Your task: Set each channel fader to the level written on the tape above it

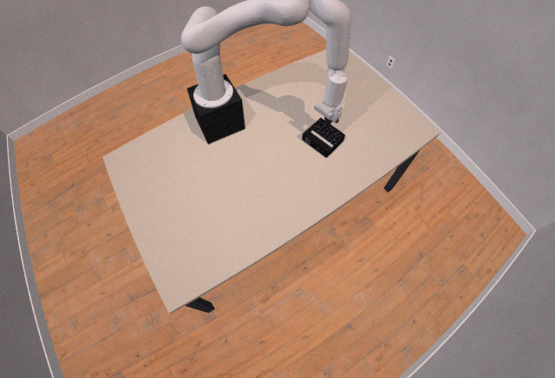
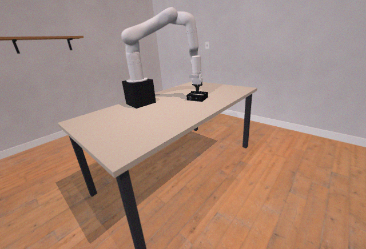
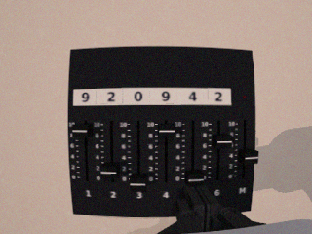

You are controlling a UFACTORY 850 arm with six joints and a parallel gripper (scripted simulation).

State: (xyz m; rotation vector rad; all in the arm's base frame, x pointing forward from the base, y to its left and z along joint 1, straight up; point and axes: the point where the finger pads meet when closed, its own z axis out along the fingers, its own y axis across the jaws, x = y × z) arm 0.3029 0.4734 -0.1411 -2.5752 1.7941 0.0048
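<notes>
White 6-joint arm on a black cube pedestal, mounted at the back of the beige flat-topped bench. Small black box-shaped lighting desk sits on the bench, well apart from the pedestal on the side by the wall outlet, directly under the wrist.

Pincer is closed, fingers pressed together, nothing between them. In the wrist view its dark tip sits at the lower edge of the desk panel, just below the fader 5 cap.

White tape strip across the desk reads 9 2 0 9 4 2, over channels labelled 1 to 6, with M at the far right.

Cap positions as seen from the wrist:
- fader 1 cap: near top of slot
- fader 2 cap: low
- fader 3 cap: bottom
- fader 4 cap: near top
- fader 5 cap: near bottom
- fader 6 cap: upper part of slot
- master fader cap: about mid-slot

Scale ticks are too blurred to read exact levels.
</notes>
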